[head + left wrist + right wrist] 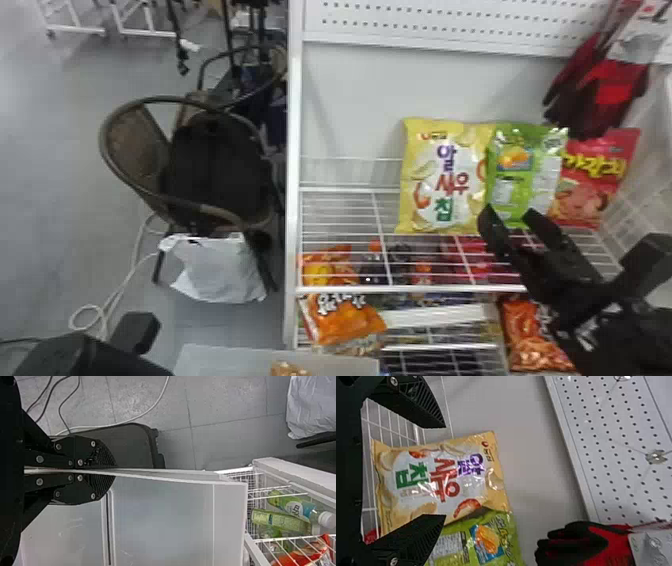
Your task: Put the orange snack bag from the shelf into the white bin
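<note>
While a white wire shelving unit [294,150] takes up the middle and right of the head view, a wicker chair [135,180] stands at its left. The white bin [225,357] sits low in front, a brownish-orange package [287,370] just visible in it. From the right comes the right gripper [509,212], its fingers spread well apart before the upper shelf. At the bottom left is the left gripper [85,355]; the left wrist view shows its fingers closed together on the bin's thin wall.

On the upper shelf, a yellow chip bag [420,175] stands upright with large purple, red and green Korean characters. Beside it, a green snack bag [525,200] bears a picture panel and pale print blocks; next comes a red snack bag [590,195] with yellow lettering. Below, an orange snack bag [345,320] with white lettering lies at the rack's front left, and another orange bag [527,330] is near the right arm; which is meant, I cannot tell. Red-and-black gloves [615,90] hang above.
</note>
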Robot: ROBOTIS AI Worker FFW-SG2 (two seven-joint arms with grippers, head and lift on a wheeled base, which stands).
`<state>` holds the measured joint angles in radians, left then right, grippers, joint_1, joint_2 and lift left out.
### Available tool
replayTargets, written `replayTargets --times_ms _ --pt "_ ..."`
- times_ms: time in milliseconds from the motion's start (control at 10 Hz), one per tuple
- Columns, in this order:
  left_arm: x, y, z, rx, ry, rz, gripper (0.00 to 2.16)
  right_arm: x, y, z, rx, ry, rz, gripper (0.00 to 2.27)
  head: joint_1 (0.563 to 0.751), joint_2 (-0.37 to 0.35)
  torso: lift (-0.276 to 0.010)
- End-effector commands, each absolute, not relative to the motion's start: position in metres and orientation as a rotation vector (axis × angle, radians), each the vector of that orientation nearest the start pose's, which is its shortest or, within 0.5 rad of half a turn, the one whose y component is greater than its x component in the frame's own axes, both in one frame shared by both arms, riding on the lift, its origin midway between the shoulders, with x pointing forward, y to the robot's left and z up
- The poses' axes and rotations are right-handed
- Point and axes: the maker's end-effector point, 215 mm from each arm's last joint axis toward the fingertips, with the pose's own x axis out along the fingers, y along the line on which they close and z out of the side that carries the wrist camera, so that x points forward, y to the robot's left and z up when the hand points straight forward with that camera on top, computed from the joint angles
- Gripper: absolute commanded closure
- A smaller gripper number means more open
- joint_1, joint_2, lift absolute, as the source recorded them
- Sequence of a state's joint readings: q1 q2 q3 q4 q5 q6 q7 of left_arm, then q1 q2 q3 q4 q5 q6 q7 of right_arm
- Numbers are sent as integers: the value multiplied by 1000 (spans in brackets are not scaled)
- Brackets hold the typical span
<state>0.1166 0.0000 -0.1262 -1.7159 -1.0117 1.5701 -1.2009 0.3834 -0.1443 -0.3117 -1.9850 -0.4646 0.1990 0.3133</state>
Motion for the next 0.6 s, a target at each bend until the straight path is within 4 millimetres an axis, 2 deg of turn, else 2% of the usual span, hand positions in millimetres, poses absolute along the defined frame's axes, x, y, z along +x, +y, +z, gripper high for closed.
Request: replayTargets --times_ms 0,200,500 --pt "270 220 -595 -68 1545 -258 2142 467 -367 -339 205 19 68 80 695 -160 1" --pt "272 222 -595 -71 1546 -252 2142 453 -395 -355 170 5 30 80 695 -221 1" --pt "276 223 -594 -69 1540 -249 2142 441 -420 -371 121 -1 2 83 695 -286 1"
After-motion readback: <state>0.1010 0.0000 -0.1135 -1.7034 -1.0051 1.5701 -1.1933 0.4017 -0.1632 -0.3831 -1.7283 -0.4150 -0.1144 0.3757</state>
